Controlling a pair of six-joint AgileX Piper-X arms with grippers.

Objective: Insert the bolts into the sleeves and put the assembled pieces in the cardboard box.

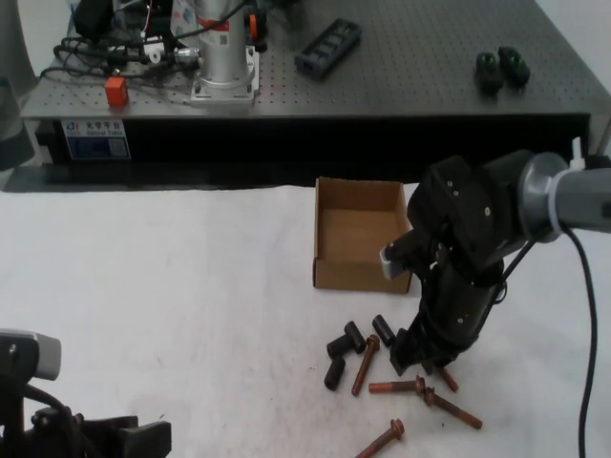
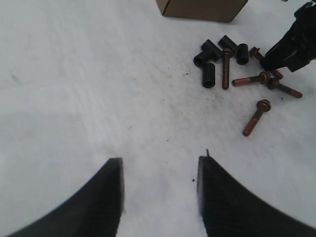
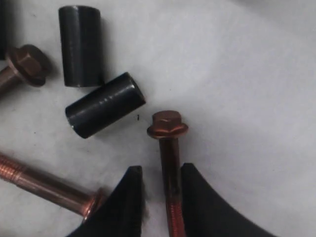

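Close up, the right gripper [image 3: 159, 169] straddles a bolt [image 3: 168, 129] lying by a sleeve [image 3: 103, 111], fingers narrowly parted. From above, its arm bends down beside the cardboard box [image 1: 353, 275]; the left gripper [image 2: 160, 160] has its fingers spread.

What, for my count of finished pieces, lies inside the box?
The box shows bare cardboard floor, no pieces. Its near wall hides the floor strip behind it, and the right arm covers its right front corner.

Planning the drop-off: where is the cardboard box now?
In the high view, the cardboard box sits open on the white cloth, right of centre, just behind the loose sleeves and bolts.
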